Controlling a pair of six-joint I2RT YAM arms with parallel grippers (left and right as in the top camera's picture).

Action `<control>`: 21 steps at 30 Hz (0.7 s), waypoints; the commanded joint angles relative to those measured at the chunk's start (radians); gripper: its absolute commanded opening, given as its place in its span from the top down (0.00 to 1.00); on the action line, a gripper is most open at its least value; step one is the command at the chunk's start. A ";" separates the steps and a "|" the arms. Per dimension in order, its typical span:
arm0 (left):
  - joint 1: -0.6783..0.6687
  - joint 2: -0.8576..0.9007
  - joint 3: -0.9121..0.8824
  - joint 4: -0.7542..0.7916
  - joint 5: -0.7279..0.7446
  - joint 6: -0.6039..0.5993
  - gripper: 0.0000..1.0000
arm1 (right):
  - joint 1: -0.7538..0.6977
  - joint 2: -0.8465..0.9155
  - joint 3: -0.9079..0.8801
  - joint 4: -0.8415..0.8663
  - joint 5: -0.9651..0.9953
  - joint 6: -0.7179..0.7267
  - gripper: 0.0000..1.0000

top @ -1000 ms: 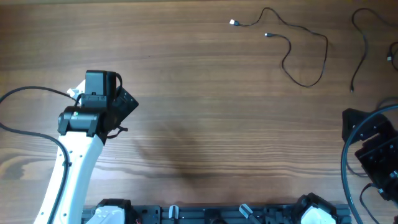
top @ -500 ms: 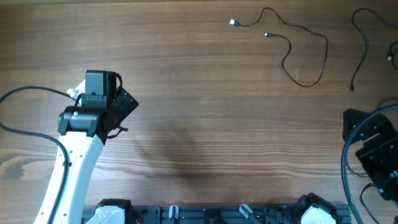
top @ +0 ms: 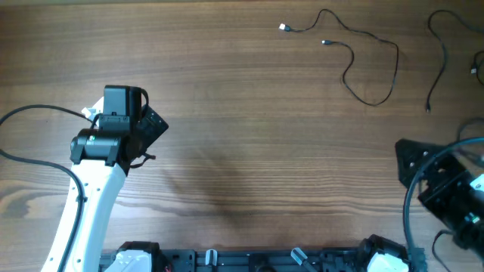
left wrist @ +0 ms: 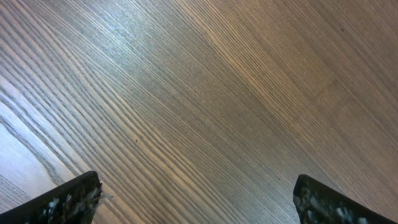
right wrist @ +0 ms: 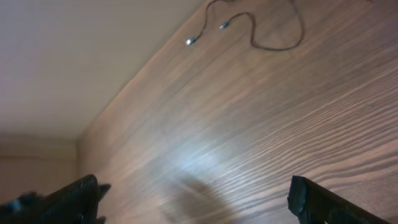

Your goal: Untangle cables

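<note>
A thin black cable [top: 355, 57] with a pale plug tip lies loosely curled at the far right of the table; it also shows at the top of the right wrist view [right wrist: 273, 43]. A second thin black cable [top: 442, 53] lies apart from it near the right edge. My left gripper [top: 151, 127] is open and empty over bare wood at the left, its fingertips wide apart in the left wrist view [left wrist: 199, 199]. My right gripper [top: 408, 155] is open and empty at the lower right, well short of the cables, fingertips wide apart in its wrist view [right wrist: 193, 199].
The wooden table [top: 242, 136] fills the view. A thick black wire [top: 30, 113] runs to the left arm. A dark rail [top: 249, 261] lines the near edge.
My right arm has moved left and slightly in toward the table. The left arm and both cables have not moved.
</note>
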 commanded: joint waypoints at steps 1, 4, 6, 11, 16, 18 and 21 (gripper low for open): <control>0.004 -0.007 -0.002 -0.001 -0.016 0.015 0.00 | 0.073 -0.044 -0.012 0.003 0.007 0.007 0.00; 0.004 -0.007 -0.002 -0.001 -0.016 0.015 0.00 | 0.125 -0.072 -0.012 0.003 0.007 0.007 0.00; 0.004 -0.007 -0.002 -0.001 -0.016 0.015 0.00 | 0.137 -0.085 -0.012 0.003 0.007 0.007 0.00; 0.004 -0.007 -0.002 -0.001 -0.016 0.015 0.00 | 0.145 -0.134 -0.014 0.003 0.007 0.007 0.00; 0.004 -0.007 -0.002 -0.001 -0.016 0.015 0.00 | 0.193 -0.220 -0.138 0.019 0.117 -0.005 0.00; 0.004 -0.007 -0.002 -0.001 -0.016 0.015 0.00 | 0.214 -0.299 -0.279 0.128 0.124 -0.082 0.00; 0.004 -0.007 -0.002 -0.001 -0.016 0.015 0.00 | 0.255 -0.475 -0.578 0.518 -0.079 -0.405 0.00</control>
